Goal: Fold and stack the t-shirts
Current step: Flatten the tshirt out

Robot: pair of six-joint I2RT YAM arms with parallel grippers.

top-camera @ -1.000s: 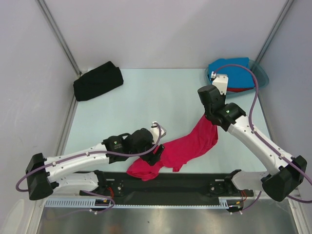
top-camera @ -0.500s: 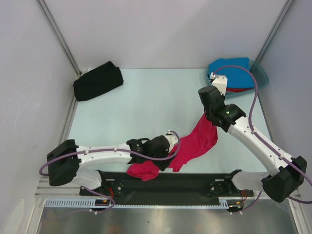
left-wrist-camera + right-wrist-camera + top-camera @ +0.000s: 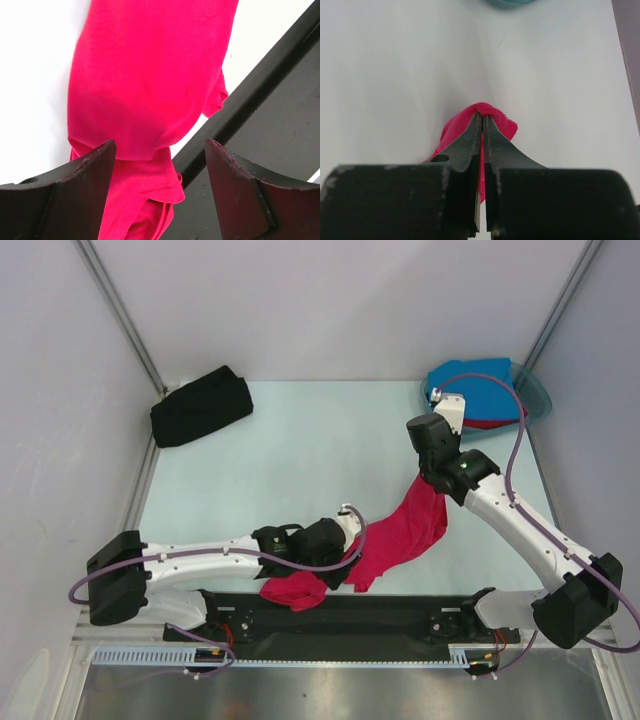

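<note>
Pale table from above: black shirt far left, blue shirt in the tub far right, pink shirt strung from the right gripper down to the left gripper near the edge. Left wrist: fingers spread wide, pink cloth between them beside the rail. Right wrist: jaws pinched tight on a pink fold.

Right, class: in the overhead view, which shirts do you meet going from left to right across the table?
black shirt → pink shirt → blue shirt. The red shirt lies under the blue one and overlaps it, so it is left out.
</note>
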